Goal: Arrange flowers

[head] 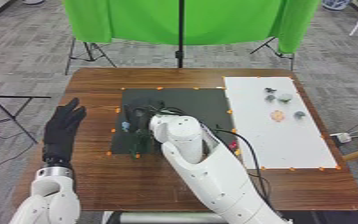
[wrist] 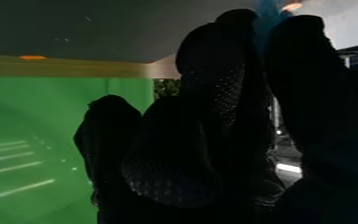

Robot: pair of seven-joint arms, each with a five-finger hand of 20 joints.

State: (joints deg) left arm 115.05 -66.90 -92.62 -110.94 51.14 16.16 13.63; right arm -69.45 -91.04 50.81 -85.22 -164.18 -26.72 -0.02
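Small flower heads lie loose on the white sheet [head: 258,140] at the right of the counter [head: 94,175]: a peach one [head: 277,115], a pale one [head: 286,97] and a few darker ones around them. They seem to be set apart there so that each can be picked up singly. A red flower [head: 233,145] lies close beside the right arm, near the sheet's left edge. The dark mat [head: 193,95] looks like the place for arranging, and something green and stem-like [head: 138,145] shows on it, just below the right hand [head: 140,109].

That hand is partly closed over the left side of the mat, its thumb and fingertips brought together beside a blue flower [wrist: 267,25]. Gripping it near the tips would probably spare the petals and leave room to turn it. The next move likely calls for a gentle hold, since a harder squeeze could crush it or make it slip. The left hand [head: 62,127] is open over the counter's left side, fingers straight and slightly spread, holding nothing.
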